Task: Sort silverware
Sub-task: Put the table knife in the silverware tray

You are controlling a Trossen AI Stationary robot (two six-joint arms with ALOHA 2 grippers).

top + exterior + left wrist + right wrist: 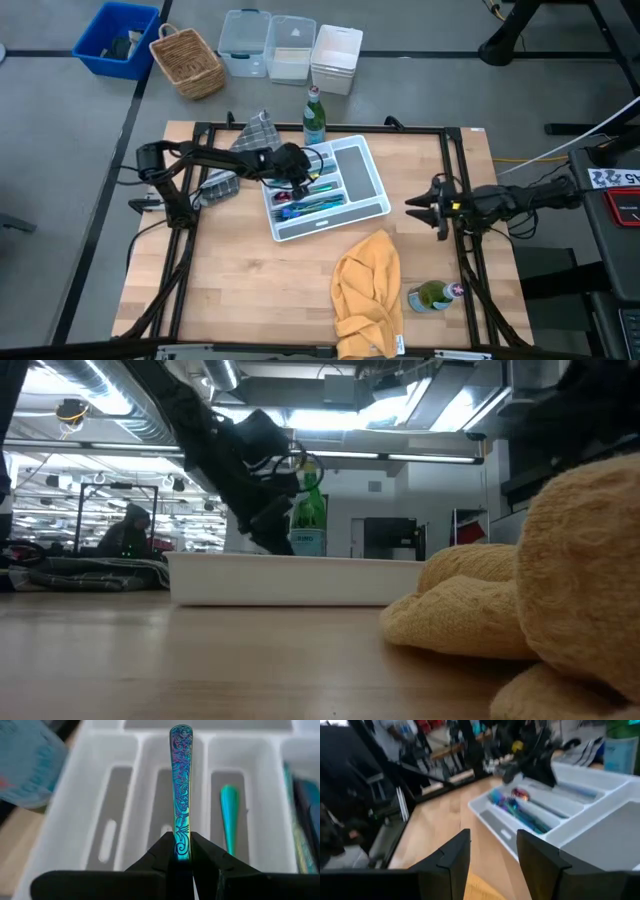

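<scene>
Clamped on the handle of an iridescent purple-blue piece of silverware (pixel 180 795), the left gripper (pixel 181 854) hangs over the white divided tray (pixel 378 205), above its left end in the high view. The engraved handle is held up over one long compartment, between its divider walls; its working end is hidden between the fingers, so fork, spoon or knife cannot be told. One teal piece (pixel 229 815) lies in the compartment just beside it, and more blue pieces (pixel 318 204) lie in the long slots, too bunched to count. The tray's large square compartment holds nothing visible.

At the desk's (pixel 250 290) right edge, the right gripper (pixel 425 205) waits with fingers parted, well apart from the tray, with bare wood between them.

Around the tray: one yellow cloth (pixel 368 290) near the front edge, two green bottles (pixel 314 117) (pixel 432 296), one checked cloth (pixel 258 130). In the low view, the yellow cloth blocks the right side.
</scene>
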